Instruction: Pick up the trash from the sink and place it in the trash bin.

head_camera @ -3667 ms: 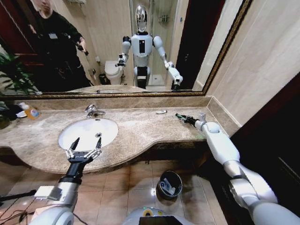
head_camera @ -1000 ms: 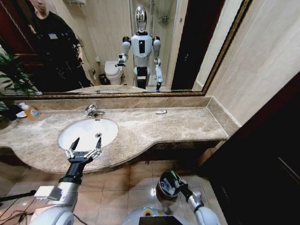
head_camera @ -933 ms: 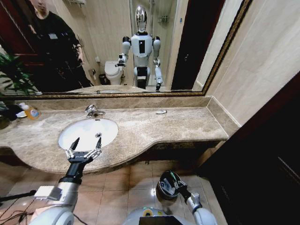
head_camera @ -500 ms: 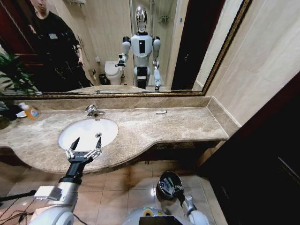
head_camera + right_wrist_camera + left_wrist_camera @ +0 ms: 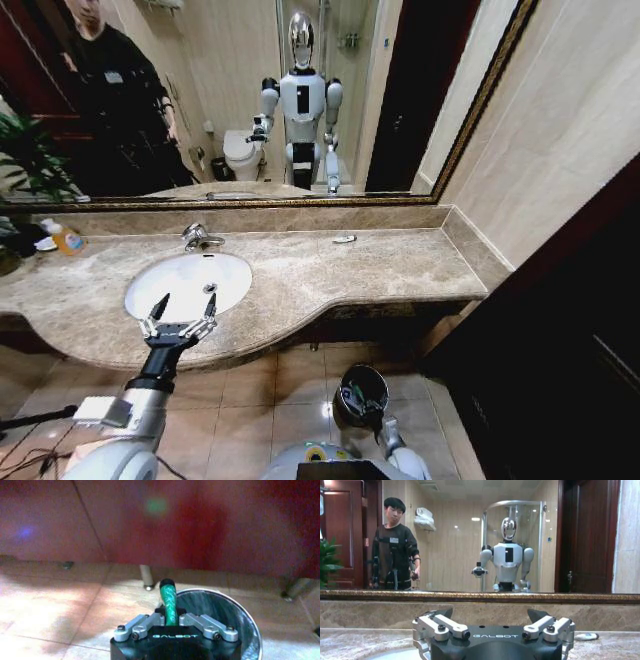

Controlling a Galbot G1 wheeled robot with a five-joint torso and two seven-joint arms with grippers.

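Holding the small green tube point(image 5: 167, 602) between closed fingers, my right gripper point(image 5: 172, 620) hangs just above the black trash bin point(image 5: 235, 611) on the tiled floor point(image 5: 60, 603). My left gripper point(image 5: 178, 318) hovers with its fingers spread wide over the near rim of the white sink point(image 5: 190, 280). One white tube point(image 5: 344, 239) lies on the marble countertop point(image 5: 400, 262) near the back wall.
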